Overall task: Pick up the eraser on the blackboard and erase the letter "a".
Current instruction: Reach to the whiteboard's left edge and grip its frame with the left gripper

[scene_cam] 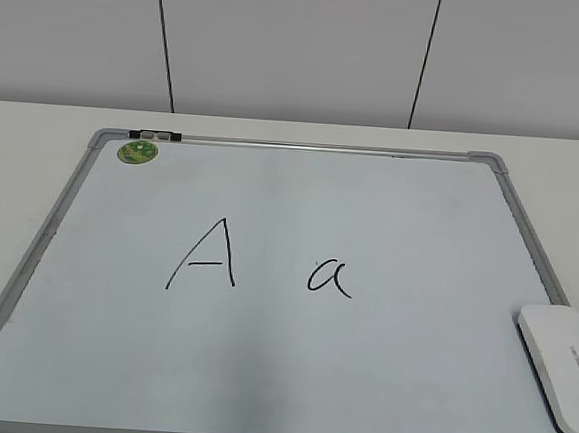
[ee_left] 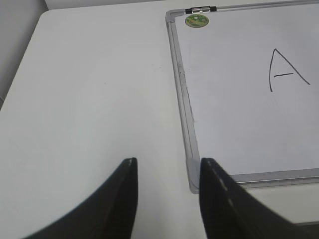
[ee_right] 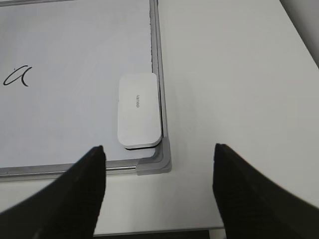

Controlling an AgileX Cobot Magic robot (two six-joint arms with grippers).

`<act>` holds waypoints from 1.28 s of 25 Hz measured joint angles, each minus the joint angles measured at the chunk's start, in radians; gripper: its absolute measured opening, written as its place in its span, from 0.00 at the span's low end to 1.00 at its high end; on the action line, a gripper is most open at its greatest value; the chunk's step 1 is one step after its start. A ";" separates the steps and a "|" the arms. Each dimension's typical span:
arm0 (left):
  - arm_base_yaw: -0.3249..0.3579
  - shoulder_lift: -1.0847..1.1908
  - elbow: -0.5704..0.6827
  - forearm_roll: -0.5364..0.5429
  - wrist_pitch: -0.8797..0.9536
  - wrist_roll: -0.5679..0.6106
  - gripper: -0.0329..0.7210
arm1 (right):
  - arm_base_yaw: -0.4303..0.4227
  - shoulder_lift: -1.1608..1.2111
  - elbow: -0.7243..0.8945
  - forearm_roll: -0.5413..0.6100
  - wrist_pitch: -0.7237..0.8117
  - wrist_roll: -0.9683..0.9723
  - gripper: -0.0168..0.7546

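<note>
Well, eraser [ee_right: 138,111] flat on blackboard [ee_right: 155,59], near corner.

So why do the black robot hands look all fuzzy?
In both wrist views the left hand and right hand sit very close to the camera, so their edges blur, while the blackboard and eraser stay sharp. The exterior view is evenly lit, with only a soft shading across the board.

Blackboard [scene_cam: 407,386]: black marker capital "A" [scene_cam: 206,255] left of centre, the letter "a" [scene_cam: 330,277] in cursive just right of it. Eraser [ee_right: 138,110] top carries small grey lettering, too small to read. Green sticker [scene_cam: 138,150]: print illegible
</note>
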 joint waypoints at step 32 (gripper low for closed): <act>0.000 0.715 -0.222 -0.028 -0.105 0.000 0.44 | 0.000 0.000 0.000 0.000 0.000 0.000 0.67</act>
